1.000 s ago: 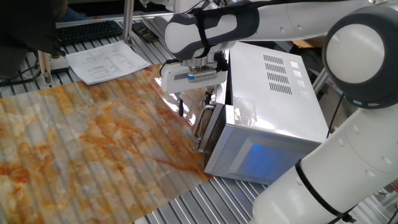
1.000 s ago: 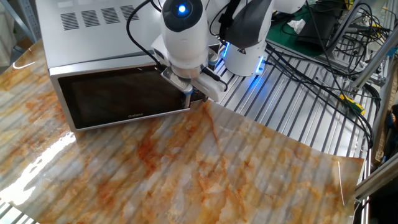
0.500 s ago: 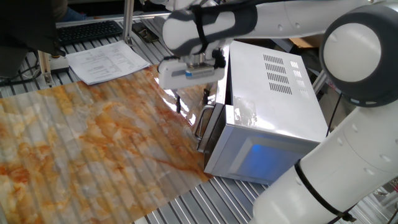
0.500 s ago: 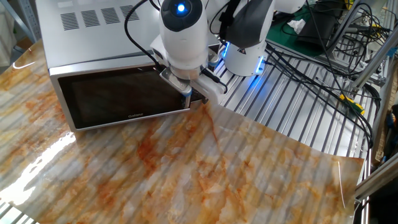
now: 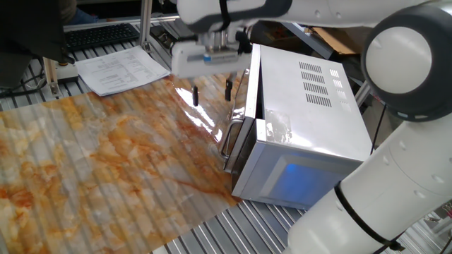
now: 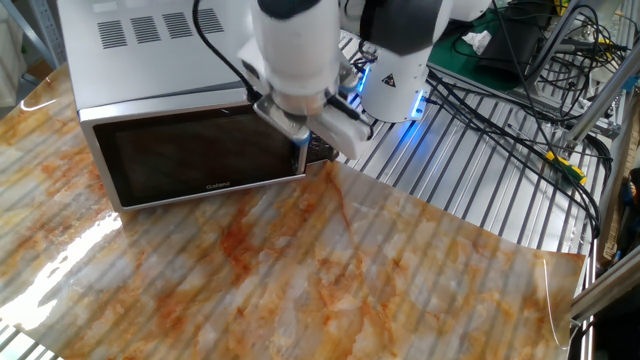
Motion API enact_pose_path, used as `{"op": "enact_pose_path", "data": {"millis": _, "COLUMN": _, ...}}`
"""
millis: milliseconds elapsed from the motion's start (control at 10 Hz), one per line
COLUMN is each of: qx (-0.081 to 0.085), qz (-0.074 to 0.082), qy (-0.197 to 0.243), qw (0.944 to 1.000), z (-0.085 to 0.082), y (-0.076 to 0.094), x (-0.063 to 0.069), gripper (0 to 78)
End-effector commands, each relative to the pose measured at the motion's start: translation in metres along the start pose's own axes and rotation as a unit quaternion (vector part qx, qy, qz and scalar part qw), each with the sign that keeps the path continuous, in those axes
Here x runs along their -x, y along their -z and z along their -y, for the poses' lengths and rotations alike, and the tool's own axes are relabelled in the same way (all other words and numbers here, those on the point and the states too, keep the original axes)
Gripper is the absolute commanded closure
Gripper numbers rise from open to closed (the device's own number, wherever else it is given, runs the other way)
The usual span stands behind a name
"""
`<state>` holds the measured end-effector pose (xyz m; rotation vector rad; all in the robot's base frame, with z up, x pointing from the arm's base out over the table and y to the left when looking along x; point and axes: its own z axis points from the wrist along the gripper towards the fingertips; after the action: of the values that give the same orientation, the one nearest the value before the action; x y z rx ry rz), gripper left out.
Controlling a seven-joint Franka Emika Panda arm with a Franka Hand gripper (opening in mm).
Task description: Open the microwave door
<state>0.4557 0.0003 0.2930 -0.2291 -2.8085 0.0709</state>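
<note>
**One microwave, slightly ajar, and my pincer spread above its handle end**

My gripper (image 5: 211,93) hangs in the air with its two dark fingers (image 5: 195,96) pointing down and spread apart, pinching nothing. It sits above the marbled orange mat (image 5: 92,169), just in front of the microwave (image 5: 304,120) and clear of it.

The one container here is that microwave, a white vented box standing at the mat's edge on the slatted metal table (image 6: 470,170). A blue-glowing rectangle (image 5: 302,182) shows on its side. The microwave door (image 6: 200,160) is a dark, mirror-like panel, and it stands slightly out from the casing, ajar. Its curved silver handle (image 5: 231,144) runs down the door's edge, below and beside my fingers, untouched. What is inside the box I cannot tell; the glass only reflects.

Counted: one microwave, one door, one handle, one mat. Beyond the mat lie one stack of printed papers (image 5: 120,70) and one dark keyboard (image 5: 99,34). Loose cables (image 6: 520,100) trail across the table by my base.
</note>
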Motion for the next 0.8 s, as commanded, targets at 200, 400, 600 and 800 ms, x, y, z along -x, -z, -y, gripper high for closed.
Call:
{"op": "enact_pose_path", "data": {"millis": 200, "qx": -0.019, "qz": 0.018, "qy": 0.054, "qw": 0.9982, "z": 0.014, "y": 0.039, "x": -0.011, "gripper": 0.1}}
{"op": "enact_pose_path", "data": {"millis": 400, "qx": -0.022, "qz": 0.023, "qy": 0.075, "qw": 0.9967, "z": 0.019, "y": 0.044, "x": -0.017, "gripper": 0.1}}
{"op": "enact_pose_path", "data": {"millis": 600, "qx": -0.02, "qz": 0.041, "qy": 0.111, "qw": 0.9927, "z": 0.032, "y": 0.052, "x": -0.026, "gripper": 0.1}}
{"op": "enact_pose_path", "data": {"millis": 800, "qx": -0.021, "qz": 0.063, "qy": 0.125, "qw": 0.99, "z": 0.04, "y": 0.055, "x": -0.027, "gripper": 0.1}}
